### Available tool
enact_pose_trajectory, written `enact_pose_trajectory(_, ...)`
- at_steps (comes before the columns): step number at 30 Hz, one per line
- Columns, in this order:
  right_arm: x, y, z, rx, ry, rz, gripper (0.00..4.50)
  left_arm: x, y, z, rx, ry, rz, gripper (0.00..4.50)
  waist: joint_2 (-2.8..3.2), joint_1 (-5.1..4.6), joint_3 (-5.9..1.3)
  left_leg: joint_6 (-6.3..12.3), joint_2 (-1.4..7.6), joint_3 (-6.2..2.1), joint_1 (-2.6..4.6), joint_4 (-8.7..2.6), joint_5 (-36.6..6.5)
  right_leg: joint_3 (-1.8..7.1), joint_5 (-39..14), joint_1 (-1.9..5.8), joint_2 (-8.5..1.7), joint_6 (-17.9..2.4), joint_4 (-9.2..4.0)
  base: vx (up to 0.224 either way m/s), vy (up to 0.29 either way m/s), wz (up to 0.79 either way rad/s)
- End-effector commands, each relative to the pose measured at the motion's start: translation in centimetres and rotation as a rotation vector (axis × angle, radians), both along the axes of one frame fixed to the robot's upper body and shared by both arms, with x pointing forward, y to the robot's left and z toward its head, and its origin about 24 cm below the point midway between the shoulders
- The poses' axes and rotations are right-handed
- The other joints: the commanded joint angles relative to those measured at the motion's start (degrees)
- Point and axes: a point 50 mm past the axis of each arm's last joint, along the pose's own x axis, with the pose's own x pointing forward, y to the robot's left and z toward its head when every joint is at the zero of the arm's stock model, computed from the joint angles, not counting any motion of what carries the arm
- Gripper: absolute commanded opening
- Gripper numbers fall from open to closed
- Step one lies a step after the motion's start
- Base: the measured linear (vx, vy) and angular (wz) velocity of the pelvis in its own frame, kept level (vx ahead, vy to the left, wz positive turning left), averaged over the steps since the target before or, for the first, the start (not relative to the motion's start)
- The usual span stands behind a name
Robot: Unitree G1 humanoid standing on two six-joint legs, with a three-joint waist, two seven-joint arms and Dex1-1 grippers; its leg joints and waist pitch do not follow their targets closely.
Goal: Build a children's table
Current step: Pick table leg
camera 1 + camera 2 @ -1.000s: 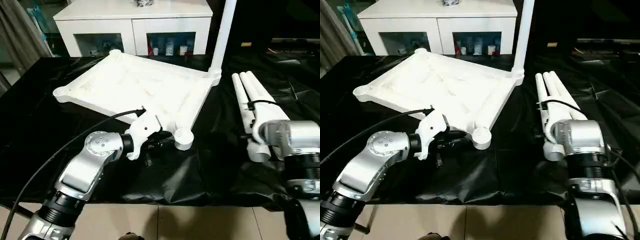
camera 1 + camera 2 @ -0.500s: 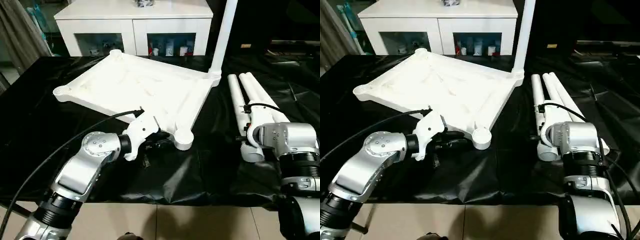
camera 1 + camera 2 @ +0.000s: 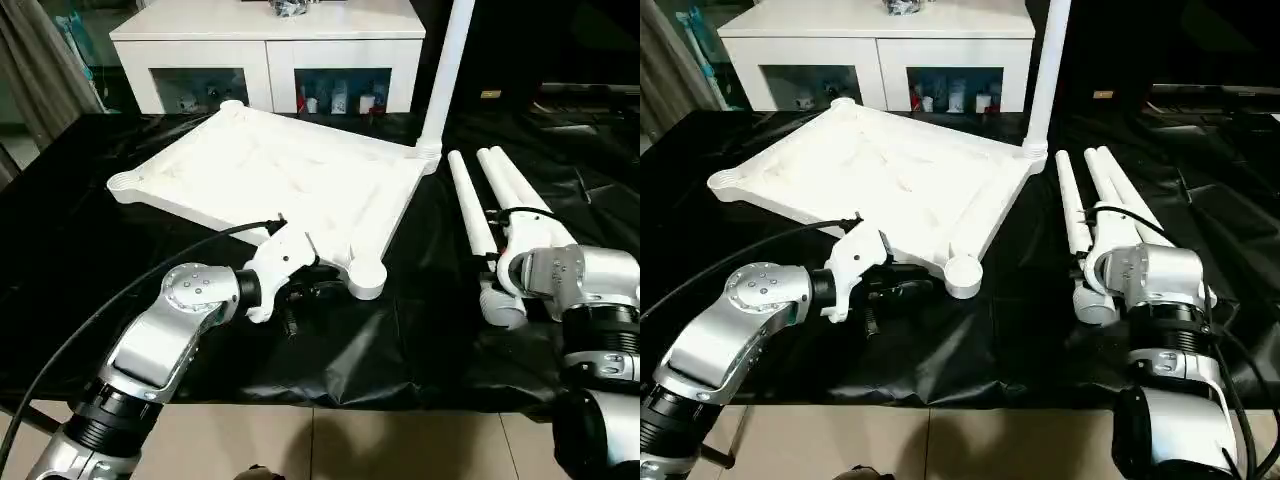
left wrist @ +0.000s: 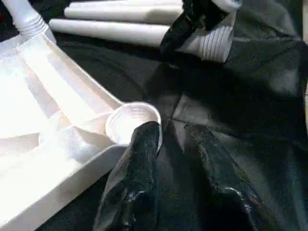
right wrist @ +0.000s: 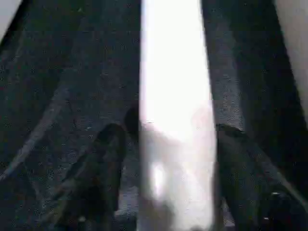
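The white tabletop [image 3: 260, 170] lies upside down on the black cloth. One leg [image 3: 445, 70] stands upright in its far right corner socket. Three loose legs lie to the right. One of them [image 3: 468, 210] is splayed away from the other two [image 3: 512, 180]. My right gripper [image 5: 173, 144] is open, its fingers [image 5: 108, 163] straddling this leg [image 5: 175, 72] near its thick threaded end [image 4: 211, 43], with a thin gap still visible. My left gripper [image 4: 171, 132] is narrowly open and holds nothing. One of its fingers [image 4: 144, 139] hovers just short of the near corner socket [image 3: 367, 280].
A white cabinet [image 3: 270, 40] with glass-fronted compartments stands behind the table. The black cloth [image 3: 400, 350] is wrinkled between my arms and runs to the table's front edge. A black cable [image 3: 120, 300] trails from my left wrist.
My right gripper's fingers have narrowed around one loose leg. That leg has swung left, away from the other two. The left arm has barely moved.
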Motion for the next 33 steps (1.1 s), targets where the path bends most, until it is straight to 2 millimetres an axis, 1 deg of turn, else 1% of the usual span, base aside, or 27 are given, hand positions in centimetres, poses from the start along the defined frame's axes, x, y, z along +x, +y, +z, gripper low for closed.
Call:
enact_pose_trajectory(1, -0.4, 0.2, -0.9, 0.032, 0.043, -0.015, 2.5, 0.7, 0.1, 1.1, -0.026, -0.034, 0.031, 1.51, -0.55, -0.07, -4.03, -2.73, 1.89, -0.84, 1.68, -3.93, -13.1, 1.68, -10.2, 2.21, -2.24, -11.2, -4.21, 0.0, 0.0, 0.0)
enact_pose_trajectory(3, -0.4, 0.2, -1.1, 0.039, 0.044, -0.022, 2.29, 1.2, 0.2, 1.2, -0.041, -0.065, 0.09, 1.81, -0.54, -0.15, -4.0, -2.75, 1.85, -0.83, 1.67, -3.94, -13.3, 1.68, -10.2, 2.24, -2.18, -11.0, -4.33, 0.0, 0.0, 0.0)
enact_pose_trajectory(6, -0.6, 0.3, -1.2, 0.049, 0.037, -0.039, 2.06, 1.9, 0.2, 1.4, -0.118, -0.131, 0.189, 1.92, -0.5, -0.19, -4.03, -2.67, 1.81, -0.93, 1.51, -3.92, -13.0, 1.67, -9.9, 2.44, -2.21, -10.7, -4.4, 0.0, 0.0, 0.0)
enact_pose_trajectory(7, -0.6, 0.3, -1.2, 0.053, 0.032, -0.046, 2.0, 1.9, 0.1, 1.4, -0.146, -0.151, 0.204, 2.03, -0.22, -0.14, -4.14, -2.65, 1.9, -1.04, 1.51, -3.95, -12.9, 1.61, -9.6, 2.51, -2.28, -10.5, -4.38, 0.0, 0.0, 0.0)
enact_pose_trajectory(8, -0.6, 0.3, -1.1, 0.051, 0.022, -0.051, 1.97, 2.0, 0.0, 1.2, -0.139, -0.129, 0.215, 2.16, -0.22, -0.14, -4.14, -2.65, 1.9, -1.04, 1.51, -3.95, -12.9, 1.61, -9.6, 2.51, -2.28, -10.5, -4.38, 0.0, 0.0, 0.0)
enact_pose_trajectory(9, -0.6, 0.3, -1.1, 0.047, 0.014, -0.055, 1.9, 2.1, 0.0, 1.0, -0.12, -0.103, 0.226, 2.3, -0.43, -0.16, -4.19, -2.51, 1.86, -0.97, 1.54, -3.93, -12.6, 1.6, -9.1, 2.41, -2.16, -10.4, -4.28, 0.0, 0.0, 0.0)
enact_pose_trajectory(10, -0.5, 0.4, -0.9, 0.045, -0.008, -0.064, 1.88, 2.3, -0.1, 0.9, -0.125, -0.077, 0.245, 2.35, -0.07, -0.12, -4.18, -2.58, 1.85, -1.01, 1.56, -3.94, -12.7, 1.59, -9.2, 2.37, -2.17, -10.4, -4.22, 0.0, 0.0, 0.0)
enact_pose_trajectory(11, -0.5, 0.4, -0.8, 0.044, -0.011, -0.065, 1.88, 2.3, -0.1, 0.9, -0.13, -0.075, 0.248, 2.35, -0.05, -0.17, -4.15, -2.62, 1.83, -0.91, 1.66, -3.95, -13.0, 1.62, -9.4, 2.22, -2.1, -10.3, -4.35, 0.0, 0.0, 0.0)
enact_pose_trajectory(12, -0.5, 0.4, -0.6, 0.031, -0.036, -0.076, 1.88, 2.6, -0.3, 1.2, -0.185, -0.072, 0.282, 2.4, -0.1, -0.25, -4.09, -2.73, 1.82, -0.95, 1.67, -3.98, -13.5, 1.62, -9.9, 2.25, -2.11, -10.3, -4.5, 0.0, 0.0, 0.0)
enact_pose_trajectory(13, -0.4, 0.4, -0.3, 0.029, -0.066, -0.084, 1.87, 2.8, -0.3, 1.3, -0.204, -0.065, 0.305, 2.62, 0.57, -0.09, -4.12, -3.07, 1.85, -1.01, 1.78, -3.95, -14.1, 1.63, -10.3, 2.22, -2.23, -10.4, -4.48, 0.0, 0.0, 0.0)
enact_pose_trajectory(14, -0.3, 0.5, -0.1, 0.03, -0.092, -0.091, 1.86, 2.9, -0.3, 1.2, -0.209, -0.015, 0.313, 2.72, 0.16, -0.25, -4.16, -3.32, 1.89, -1.01, 1.81, -4.03, -14.6, 1.59, -10.3, 2.25, -2.16, -10.3, -4.48, 0.0, 0.0, 0.0)
enact_pose_trajectory(16, -0.1, 0.6, 0.8, 0.018, -0.188, -0.108, 1.86, 3.2, -0.5, 1.8, -0.274, -0.002, 0.333, 2.77, 0.42, -0.19, -4.03, -3.28, 1.72, -1.0, 1.73, -4.08, -15.6, 1.6, -11.2, 2.15, -2.2, -10.2, -4.71, 0.0, 0.0, 0.0)
enact_pose_trajectory(17, 0.0, 0.8, 1.4, 0.023, -0.269, -0.099, 1.86, 3.3, -0.6, 2.2, -0.302, -0.009, 0.331, 2.83, 0.3, -0.17, -4.07, -3.16, 1.79, -1.04, 1.73, -4.11, -15.7, 1.59, -11.6, 2.17, -2.26, -10.1, -4.84, 0.0, 0.0, 0.0)
enact_pose_trajectory(18, 0.2, 1.6, 3.2, 0.021, -0.473, -0.036, 1.86, 3.4, -0.9, 3.2, -0.368, -0.021, 0.316, 2.94, 0.68, 0.01, -4.07, -2.66, 1.88, -1.04, 1.61, -4.06, -15.9, 1.62, -11.3, 2.09, -2.42, -9.5, -5.05, 0.0, 0.0, 0.0)
enact_pose_trajectory(19, 0.2, 1.7, 3.4, 0.021, -0.494, -0.028, 1.86, 3.4, -0.9, 3.3, -0.375, -0.022, 0.313, 3.07, 0.51, 0.08, -4.17, -2.31, 1.93, -1.1, 1.57, -4.03, -15.6, 1.6, -10.8, 2.23, -2.49, -9.4, -4.96, 0.0, 0.0, 0.0)
enact_pose_trajectory(20, 0.1, 1.9, 3.8, 0.037, -0.537, -0.025, 1.86, 3.5, -1.1, 3.5, -0.402, -0.008, 0.311, 3.15, 0.33, 0.02, -4.26, -1.24, 1.82, -1.12, 1.22, -3.98, -13.5, 1.54, -9.0, 2.59, -2.36, -9.6, -4.61, 0.0, 0.0, 0.0)
enact_pose_trajectory(21, 0.0, 2.0, 4.1, 0.055, -0.569, -0.031, 1.86, 3.5, -1.3, 3.9, -0.431, 0.005, 0.301, 3.15, 0.58, 0.08, -4.36, -0.21, 1.77, -1.01, 1.18, -3.76, -11.5, 1.54, -7.7, 2.45, -2.29, -10.2, -4.41, 0.0, 0.0, 0.0)
enact_pose_trajectory(22, -0.1, 2.0, 4.5, 0.061, -0.608, -0.045, 1.86, 3.4, -1.7, 4.4, -0.465, 0.027, 0.276, 3.2, 0.75, 0.12, -4.38, 0.19, 1.75, -1.02, 1.12, -3.71, -10.7, 1.52, -7.3, 2.44, -2.28, -10.5, -4.31, 0.0, 0.0, 0.0)
enact_pose_trajectory(23, -0.3, 2.1, 4.8, 0.063, -0.646, -0.056, 1.86, 3.3, -2.0, 4.9, -0.498, 0.053, 0.261, 3.27, 0.72, 0.15, -4.38, 0.47, 1.75, -0.9, 1.08, -3.65, -10.2, 1.53, -7.1, 2.38, -2.3, -10.8, -4.29, 0.0, 0.0, 0.0)
enact_pose_trajectory(24, -0.7, 2.1, 5.2, 0.062, -0.706, -0.076, 1.86, 3.3, -2.6, 5.6, -0.546, 0.085, 0.232, 3.5, 0.76, 0.16, -4.34, 0.84, 1.74, -0.81, 1.08, -3.56, -9.9, 1.54, -7.4, 2.33, -2.3, -11.1, -4.31, 0.0, 0.0, 0.0)
enact_pose_trajectory(25, -0.9, 2.1, 5.4, 0.068, -0.74, -0.094, 1.86, 3.3, -2.8, 6.0, -0.576, 0.091, 0.217, 3.56, 0.21, 0.23, -4.3, 1.39, 1.75, -0.73, 1.12, -3.56, -9.8, 1.53, -8.1, 2.28, -2.27, -11.1, -4.51, 0.0, 0.0, 0.0)
enact_pose_trajectory(26, -1.2, 2.3, 5.9, 0.097, -0.79, -0.098, 1.86, 3.2, -3.1, 6.5, -0.62, 0.12, 0.198, 3.56, 0.53, 0.25, -4.28, 1.84, 1.75, -0.8, 1.02, -3.59, -9.5, 1.5, -8.4, 2.36, -2.31, -11.3, -4.4, 0.0, 0.0, 0.0)
enact_pose_trajectory(28, -1.5, 2.5, 6.2, 0.117, -0.824, -0.099, 1.86, 3.2, -3.2, 6.8, -0.65, 0.141, 0.185, 3.62, 0.68, 0.11, -4.2, 2.24, 1.67, -0.8, 1.09, -3.61, -9.8, 1.4, -9.2, 2.23, -2.08, -11.1, -4.6, 0.0, 0.0, 0.0)
enact_pose_trajectory(29, -2.1, 3.4, 7.0, 0.149, -0.902, -0.048, 1.86, 3.2, -3.5, 7.3, -0.69, 0.193, 0.156, 3.87, 0.82, -0.02, -4.1, 2.07, 1.65, -0.76, 1.05, -3.67, -10.2, 1.39, -9.9, 2.3, -2.02, -10.7, -4.65, 0.0, 0.0, 0.0)
enact_pose_trajectory(31, -3.1, 5.4, 7.5, 0.199, -0.964, 0.132, 1.86, 3.1, -4.0, 7.6, -0.726, 0.271, 0.114, 3.95, 0.78, 0.04, -4.09, 2.4, 1.67, -0.84, 1.04, -3.74, -11.0, 1.35, -10.7, 2.35, -2.03, -10.1, -4.87, 0.0, 0.0, 0.0)
enact_pose_trajectory(32, -3.2, 5.7, 7.5, 0.209, -0.967, 0.157, 1.86, 3.1, -4.1, 7.7, -0.729, 0.277, 0.11, 3.99, 0.83, 0.1, -4.07, 2.72, 1.69, -0.97, 0.98, -3.81, -11.1, 1.31, -10.8, 2.46, -2.01, -9.8, -4.96, 0.0, 0.0, 0.0)
enact_pose_trajectory(33, -3.7, 6.7, 7.5, 0.23, -0.974, 0.258, 1.86, 3.1, -4.2, 7.8, -0.738, 0.297, 0.099, 4.02, 0.8, -0.1, -4.08, 2.87, 1.72, -1.09, 0.77, -3.91, -10.9, 1.27, -10.7, 2.65, -2.03, -9.6, -4.92, 0.0, 0.0, 0.0)
